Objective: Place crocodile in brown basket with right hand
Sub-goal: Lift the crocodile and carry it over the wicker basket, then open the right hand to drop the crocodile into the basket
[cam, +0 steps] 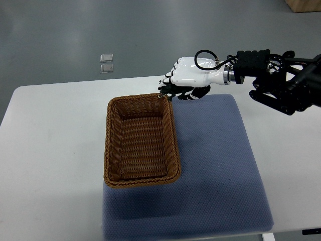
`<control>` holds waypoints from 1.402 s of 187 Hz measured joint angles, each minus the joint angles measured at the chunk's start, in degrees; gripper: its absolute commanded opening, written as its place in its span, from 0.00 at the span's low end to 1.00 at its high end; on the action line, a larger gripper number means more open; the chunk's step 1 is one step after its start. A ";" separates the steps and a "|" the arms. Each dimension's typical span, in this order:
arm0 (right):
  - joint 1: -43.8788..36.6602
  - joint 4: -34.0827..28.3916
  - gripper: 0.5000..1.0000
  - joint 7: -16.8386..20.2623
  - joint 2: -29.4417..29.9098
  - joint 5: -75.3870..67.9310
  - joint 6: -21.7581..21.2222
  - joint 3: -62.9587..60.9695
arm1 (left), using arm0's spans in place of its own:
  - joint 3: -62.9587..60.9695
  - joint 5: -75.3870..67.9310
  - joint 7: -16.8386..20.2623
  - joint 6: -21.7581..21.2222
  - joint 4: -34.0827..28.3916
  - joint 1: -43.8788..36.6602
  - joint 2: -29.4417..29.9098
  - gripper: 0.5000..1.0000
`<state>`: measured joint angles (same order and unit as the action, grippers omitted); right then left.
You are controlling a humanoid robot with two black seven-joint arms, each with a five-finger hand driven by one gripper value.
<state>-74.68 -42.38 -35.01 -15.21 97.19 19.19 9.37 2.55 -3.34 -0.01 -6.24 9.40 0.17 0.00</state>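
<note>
Clutching crocodile [181, 94] in curled right robot hand [188, 73]; long axis left-right, by brown basket [107, 146] far corner.

Glossy white right hand [193, 73] with black finger joints [165, 80]; silver wrist ring [228, 74], ribbed black forearm [253, 61] and looped black cable [204, 52] are recorded.

White surface [55, 150] with rounded far corners, spanning the lower view from edge to edge. Directly on it, a blue-grey mat [215, 165], lying flat right of centre and reaching close to the near edge. Over the mat's left part, a brown woven basket [142, 182], left wall roughly level with the mat's left edge.
</note>
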 measured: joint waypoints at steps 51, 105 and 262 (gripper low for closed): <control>-1.07 -5.56 0.05 0.00 3.62 0.00 1.42 0.00 | 0.00 0.00 0.00 0.00 0.00 0.00 0.00 1.00; 0.86 -7.85 0.37 0.01 5.05 0.10 1.57 0.21 | 0.00 0.00 0.00 0.00 0.00 0.00 0.00 1.00; 6.18 -7.51 0.80 0.01 0.01 -7.55 0.94 -8.22 | 0.00 0.00 0.01 0.00 0.00 0.01 0.00 1.00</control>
<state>-68.50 -49.89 -34.99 -15.20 89.64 20.13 1.15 2.55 -3.34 0.00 -6.24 9.40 0.18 0.00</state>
